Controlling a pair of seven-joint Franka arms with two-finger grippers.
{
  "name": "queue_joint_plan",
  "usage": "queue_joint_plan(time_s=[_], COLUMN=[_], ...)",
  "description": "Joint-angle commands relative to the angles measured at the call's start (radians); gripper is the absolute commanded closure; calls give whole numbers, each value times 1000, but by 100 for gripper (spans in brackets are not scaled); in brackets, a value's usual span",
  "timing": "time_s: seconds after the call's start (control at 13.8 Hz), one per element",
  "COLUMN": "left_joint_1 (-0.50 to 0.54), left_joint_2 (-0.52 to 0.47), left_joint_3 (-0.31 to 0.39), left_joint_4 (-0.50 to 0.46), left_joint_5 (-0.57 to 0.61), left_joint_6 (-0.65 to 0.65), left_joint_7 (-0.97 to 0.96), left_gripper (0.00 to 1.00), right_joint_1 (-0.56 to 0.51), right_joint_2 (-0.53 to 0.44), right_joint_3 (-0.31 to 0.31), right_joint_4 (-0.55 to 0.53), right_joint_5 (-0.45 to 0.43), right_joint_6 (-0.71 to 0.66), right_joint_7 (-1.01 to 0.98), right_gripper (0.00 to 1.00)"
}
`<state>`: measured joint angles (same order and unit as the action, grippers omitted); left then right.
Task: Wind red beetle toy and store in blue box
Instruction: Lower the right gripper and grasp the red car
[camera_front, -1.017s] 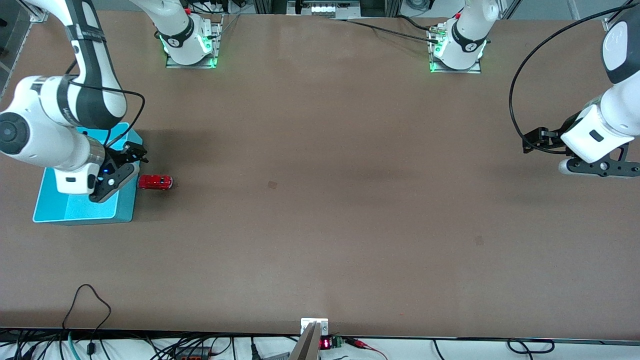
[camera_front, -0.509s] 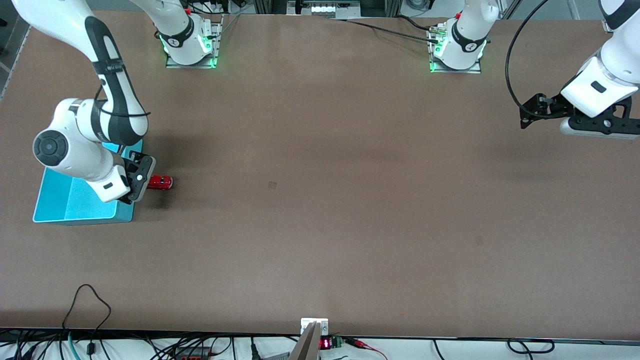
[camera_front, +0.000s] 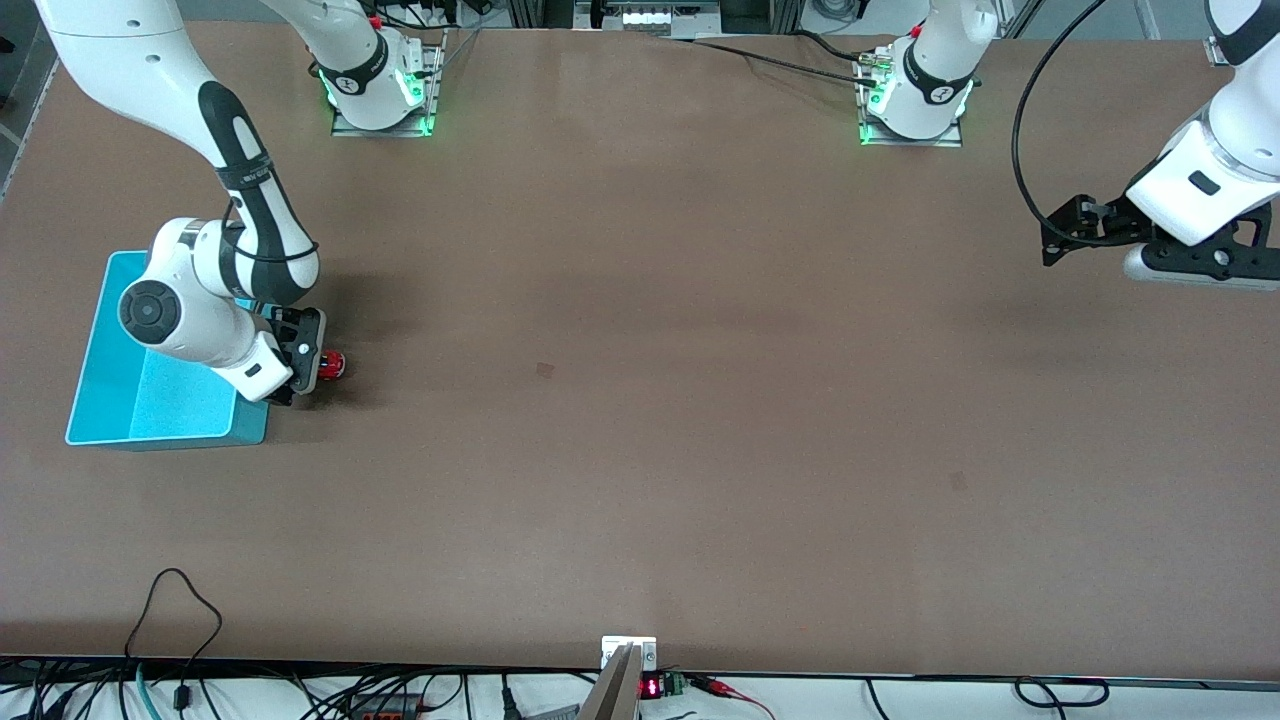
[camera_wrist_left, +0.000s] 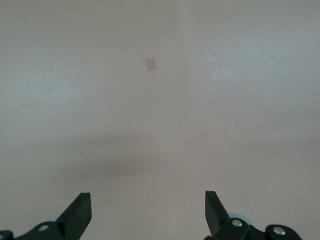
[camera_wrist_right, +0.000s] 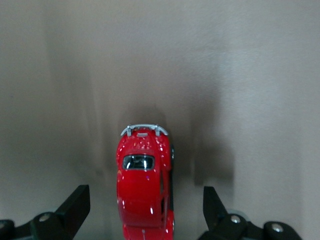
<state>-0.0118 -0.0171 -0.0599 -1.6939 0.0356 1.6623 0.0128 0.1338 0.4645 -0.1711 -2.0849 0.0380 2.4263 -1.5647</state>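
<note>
**Right gripper lines up on the beetle, nothing wound yet**

Here we go: the right gripper (camera_front: 305, 372) is down over the red beetle toy (camera_wrist_right: 144, 187), fingers spread wide, one on each flank of the car and neither touching it, going by the right wrist view. The beetle sits on its wheels on the brown table (camera_front: 640, 400), just beside the blue box (camera_front: 110, 400), at about 3 o'clock from the box as the front camera sees it. The car's silvery bumper points away from the wrist camera, its length running straight between the fingers.

Over at its own end of the table, the left gripper (camera_wrist_left: 148, 212) waits in the air, fingers parted, nothing between them, only bare tabletop below.

Progress? Early days, by my reading. The toy is not gripped, no winding is evident, and what shows of the box looks empty. Still ahead: close on the car, wind it, lift it over the wall and drop it in.
</note>
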Motion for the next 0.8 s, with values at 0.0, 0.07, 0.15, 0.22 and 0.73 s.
queue_joint_plan(time_s=[0.0,0.07,0.15,0.22,0.73], left_joint_1=[-17,-17,-19,-19,-19], left_joint_2=[36,37,36,36,32], left_joint_3=[11,11,11,11,9], left_joint_4=[62,62,62,60,60], left_joint_5=[-11,-11,-11,-11,-13], left_joint_6=[-38,-38,-38,-39,-61], left_joint_7=[-5,-5,-4,-1,1], left_gripper=[0,0,0,0,0], right_joint_1=[-2,-2,1,3,23], right_joint_2=[-20,-14,-9,-7,-43], right_joint_3=[5,5,5,5,10], right_joint_4=[-69,-72,-70,-69,-29], right_joint_5=[8,8,7,3,25], right_joint_6=[88,105,106,108,100], right_joint_7=[-35,-35,-35,-37,-22], right_gripper=[0,0,5,22,84])
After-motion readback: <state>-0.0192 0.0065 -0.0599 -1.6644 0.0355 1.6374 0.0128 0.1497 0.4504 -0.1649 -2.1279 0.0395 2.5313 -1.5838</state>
